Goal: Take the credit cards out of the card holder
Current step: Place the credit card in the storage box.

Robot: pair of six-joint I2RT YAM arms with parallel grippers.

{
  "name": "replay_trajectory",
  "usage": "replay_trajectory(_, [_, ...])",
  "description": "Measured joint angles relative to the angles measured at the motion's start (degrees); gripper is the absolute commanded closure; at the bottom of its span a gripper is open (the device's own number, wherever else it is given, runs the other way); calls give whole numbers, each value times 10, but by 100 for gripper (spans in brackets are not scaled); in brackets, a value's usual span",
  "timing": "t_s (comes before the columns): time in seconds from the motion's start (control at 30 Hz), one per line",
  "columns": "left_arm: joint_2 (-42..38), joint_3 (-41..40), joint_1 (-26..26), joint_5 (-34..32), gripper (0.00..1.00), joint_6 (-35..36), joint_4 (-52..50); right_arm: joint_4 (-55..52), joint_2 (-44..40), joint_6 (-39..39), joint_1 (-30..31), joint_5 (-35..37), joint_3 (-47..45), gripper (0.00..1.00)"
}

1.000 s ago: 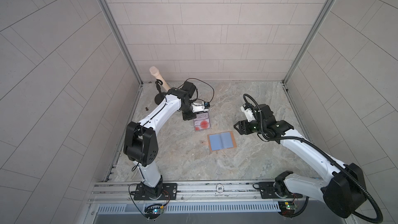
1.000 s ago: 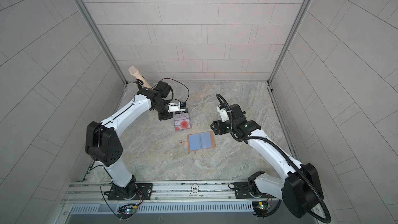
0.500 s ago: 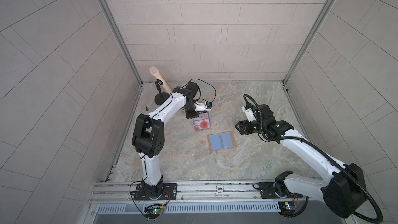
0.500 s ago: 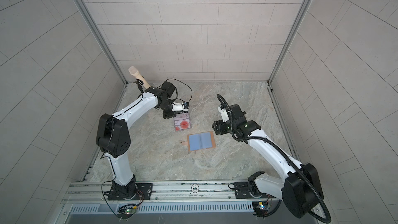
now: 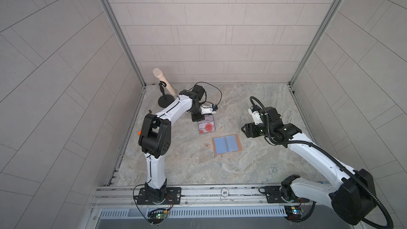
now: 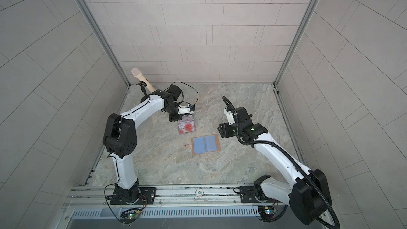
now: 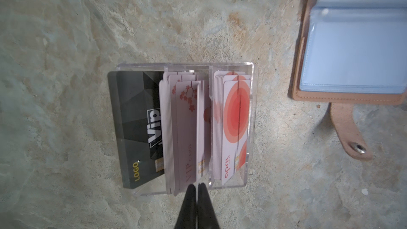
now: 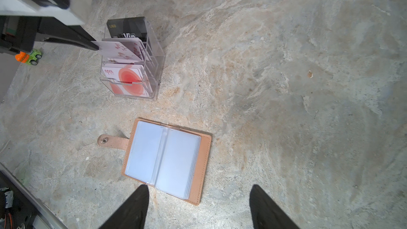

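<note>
A clear acrylic card holder [image 5: 206, 126] [image 6: 186, 126] stands on the stone floor left of centre. It has a black VIP stack [image 7: 136, 117], pink blossom cards [image 7: 187, 128] and red-circle cards [image 7: 236, 115]. My left gripper [image 7: 196, 185] [image 5: 198, 118] is shut on the edge of a pink blossom card [image 8: 123, 47], which is still among the others in the holder [image 8: 158, 62]. My right gripper [image 8: 199, 189] [image 5: 243, 129] hangs open and holds nothing, just right of an open tan wallet [image 8: 165, 159] with pale blue sleeves.
The wallet [image 5: 226, 145] [image 6: 206, 145] lies flat beside the holder, its snap strap [image 7: 350, 135] spread out. A beige microphone on a black stand [image 5: 164, 82] is at the back left corner. A small orange and green toy car [image 8: 28, 57] sits by the left wall.
The left arm's elbow has swung in toward the middle while its gripper stays shut at the holder. The right arm has barely moved.
</note>
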Motion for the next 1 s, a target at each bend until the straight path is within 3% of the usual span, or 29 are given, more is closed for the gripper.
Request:
replay_trajectory(0.3, [7,2,0,0,90,-9,-1,0,0,0,0,5,0,25])
replay_trajectory(0.77, [16,14,0,-2,66,-45,3,-2,0,0,0,28,0,25])
replay_trajectory(1.0, [-55,-12,2,-10,52,-95,53,1,-10,-3,0,76,0,22])
